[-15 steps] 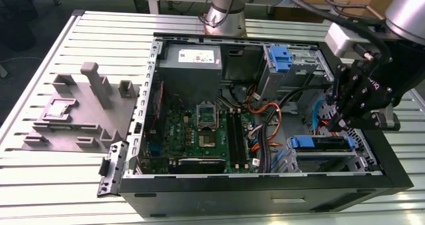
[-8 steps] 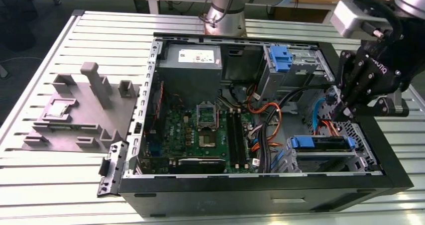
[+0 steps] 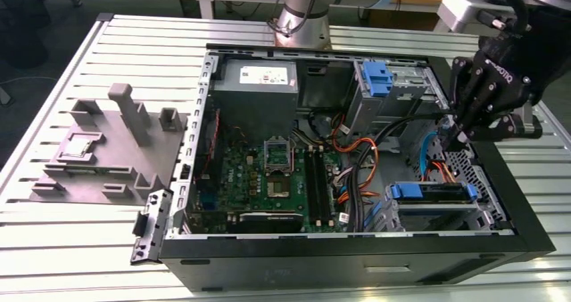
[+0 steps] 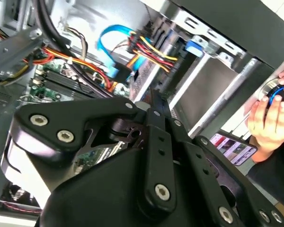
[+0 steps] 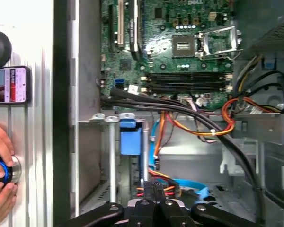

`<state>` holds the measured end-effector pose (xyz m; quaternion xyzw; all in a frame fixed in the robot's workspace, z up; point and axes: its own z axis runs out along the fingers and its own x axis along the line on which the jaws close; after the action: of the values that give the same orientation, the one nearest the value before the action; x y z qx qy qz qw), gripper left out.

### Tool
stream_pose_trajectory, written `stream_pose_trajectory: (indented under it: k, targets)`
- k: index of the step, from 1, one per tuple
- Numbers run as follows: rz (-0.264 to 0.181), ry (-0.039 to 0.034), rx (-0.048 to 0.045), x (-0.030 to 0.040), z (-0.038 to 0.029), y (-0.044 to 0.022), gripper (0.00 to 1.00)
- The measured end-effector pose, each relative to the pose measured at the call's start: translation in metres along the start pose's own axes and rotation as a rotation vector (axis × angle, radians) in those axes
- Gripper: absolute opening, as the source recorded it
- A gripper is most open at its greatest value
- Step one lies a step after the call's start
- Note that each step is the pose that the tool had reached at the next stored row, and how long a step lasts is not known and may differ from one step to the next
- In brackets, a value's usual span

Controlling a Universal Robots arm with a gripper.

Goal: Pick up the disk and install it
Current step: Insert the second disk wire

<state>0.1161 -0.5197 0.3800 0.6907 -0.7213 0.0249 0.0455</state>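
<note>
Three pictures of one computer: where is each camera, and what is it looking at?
Exterior view: off the arm, above the open computer case, showing the arm and gripper.
First wrist view: on the arm, looking over the gripper at the motherboard.
Second wrist view: on the arm, behind the gripper.
Both wrist views share a person's hand.

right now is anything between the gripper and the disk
Yes. In the exterior view the gripper hangs above the disk, which sits in the drive cage. A bundle of orange wires and a blue cable cross the gap between them.
</note>
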Motion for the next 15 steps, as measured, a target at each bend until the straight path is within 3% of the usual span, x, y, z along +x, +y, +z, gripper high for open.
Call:
stream_pose_trajectory:
  k: [9, 15]
  targets:
    - [0.000, 0.0030, -0.0015, -0.0273, -0.0062, 0.0010, 0.10]
    - [0.007, 0.0087, -0.0036, -0.0369, -0.0076, -0.0008, 0.10]
